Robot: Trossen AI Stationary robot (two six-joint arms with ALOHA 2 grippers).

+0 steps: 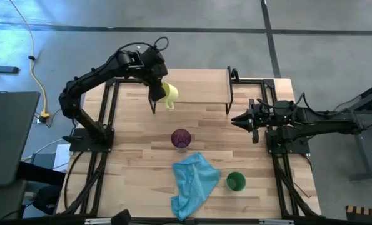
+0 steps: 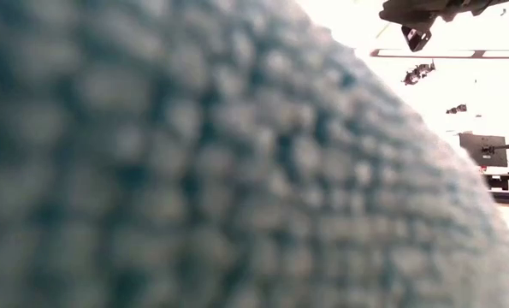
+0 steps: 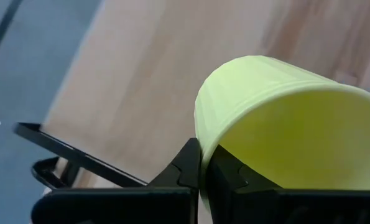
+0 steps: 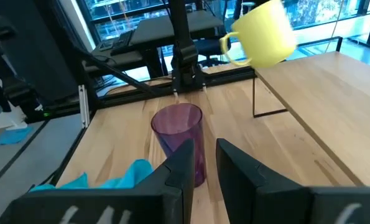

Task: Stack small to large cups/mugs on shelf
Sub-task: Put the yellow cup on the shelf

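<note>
My left gripper [image 1: 156, 92] is shut on the yellow-green mug [image 1: 169, 94], held in the air over the left end of the shelf [image 1: 198, 84]. In the right wrist view the mug [image 4: 262, 34] hangs tilted above the shelf [image 4: 321, 81], its handle [image 4: 229, 50] toward the table's near side. The translucent purple cup [image 1: 180, 139] stands upright on the table in front of the shelf. The green cup [image 1: 236, 181] stands upright near the front right. My right gripper [image 1: 237, 117] is open and empty, level above the table's right side, pointing at the purple cup [image 4: 180, 140]. My left gripper pinches the mug's wall at the rim [image 3: 200, 155], one finger [image 3: 228, 177] inside the mug and one finger [image 3: 185, 168] outside. The mug is lifted clear and tilted, with its handle [image 1: 169, 105] toward the table's near side.
A light blue cloth [image 1: 195, 181] lies crumpled at the front centre beside the green cup and fills the low view [image 2: 194, 171]. The shelf's black legs [image 1: 229, 100] stand at its corners. Bare table lies between the purple cup and the shelf.
</note>
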